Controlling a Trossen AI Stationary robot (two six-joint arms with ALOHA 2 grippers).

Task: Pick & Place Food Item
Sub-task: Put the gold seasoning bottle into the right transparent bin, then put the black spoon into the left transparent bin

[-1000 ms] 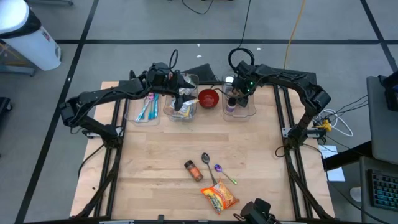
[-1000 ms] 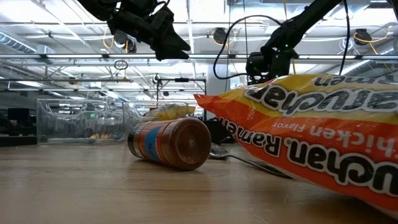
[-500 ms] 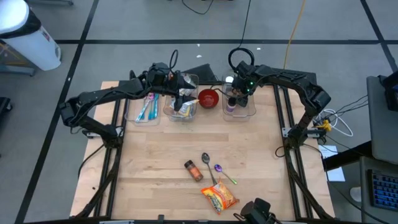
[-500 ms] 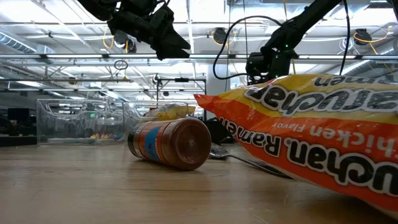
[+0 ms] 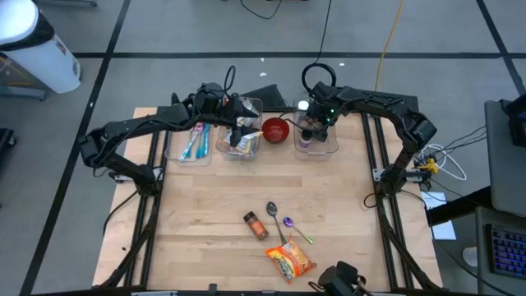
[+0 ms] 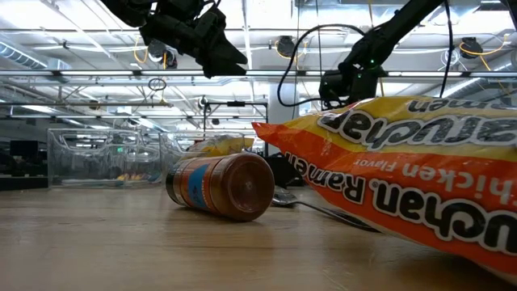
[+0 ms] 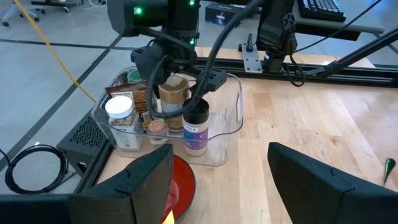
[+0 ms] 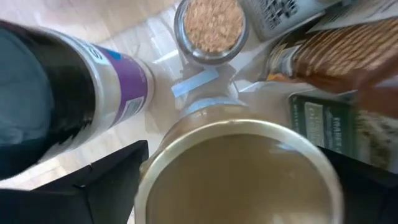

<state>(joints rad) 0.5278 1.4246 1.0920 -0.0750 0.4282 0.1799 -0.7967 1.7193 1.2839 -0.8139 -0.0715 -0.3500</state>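
**Right fingers spread over the jar; both arms otherwise unmoved**

Gold-lidded glass jar of brown contents [image 8: 236,174] — the food item under the right gripper — stands upright in the clear plastic bin [image 7: 230,118] at the table's far right. It is packed among a black-capped, purple-labelled bottle [image 7: 196,127], a white-capped shaker [image 7: 121,118] and other jars. Its long axis is vertical and it lies directly below the right gripper [image 7: 178,78]. That gripper points straight down with its fingers wide, one on each side of the lid and clear of it — nothing is held. By position the right arm is the nearer. The left gripper [image 5: 244,123] hangs over the neighbouring middle bin beyond a red bowl [image 5: 275,129], its fingers also wide and empty. A lift would need closing on the lid, or a straight rise would leave the jar in place.
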